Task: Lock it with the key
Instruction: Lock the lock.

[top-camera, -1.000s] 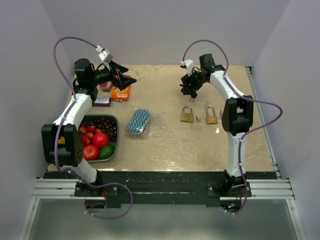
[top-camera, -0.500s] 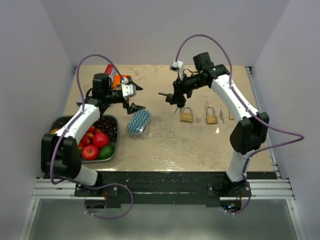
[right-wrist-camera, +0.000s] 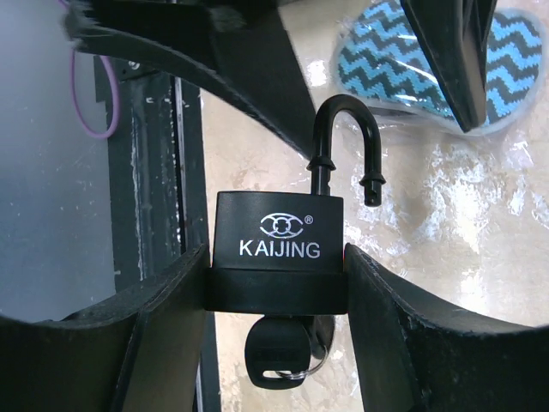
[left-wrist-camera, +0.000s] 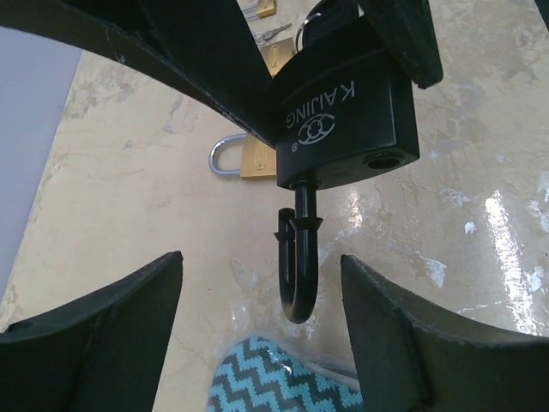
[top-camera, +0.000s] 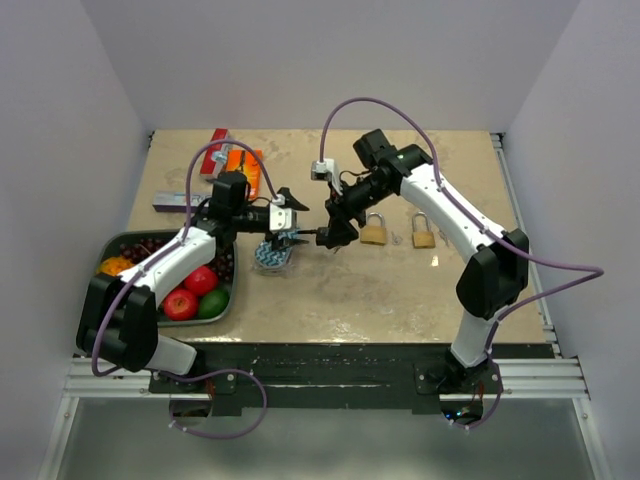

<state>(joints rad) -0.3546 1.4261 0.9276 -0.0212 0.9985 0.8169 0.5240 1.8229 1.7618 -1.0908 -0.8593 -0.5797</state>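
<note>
A black KAIJING padlock [right-wrist-camera: 279,247] is held in my right gripper [right-wrist-camera: 276,257], which is shut on its body. Its shackle [right-wrist-camera: 347,142] is open and points toward the left gripper. A black key [right-wrist-camera: 279,356] sits in the keyhole at the lock's base. In the top view the right gripper [top-camera: 335,230] holds the lock above the table's middle. My left gripper [top-camera: 292,218] is open right in front of it. In the left wrist view the shackle [left-wrist-camera: 299,270] hangs between the open fingers of the left gripper [left-wrist-camera: 262,262], touching neither.
Two brass padlocks [top-camera: 374,230] [top-camera: 423,232] lie right of the grippers. A blue zigzag pouch [top-camera: 276,248] lies under the left gripper. A tray of fruit [top-camera: 228,240] is at the left. Orange packets [top-camera: 238,160] and boxes lie at the back left.
The left arm swung from the back left to the table's middle and now faces the lock. The right arm carried the black padlock left and forward to meet it.
</note>
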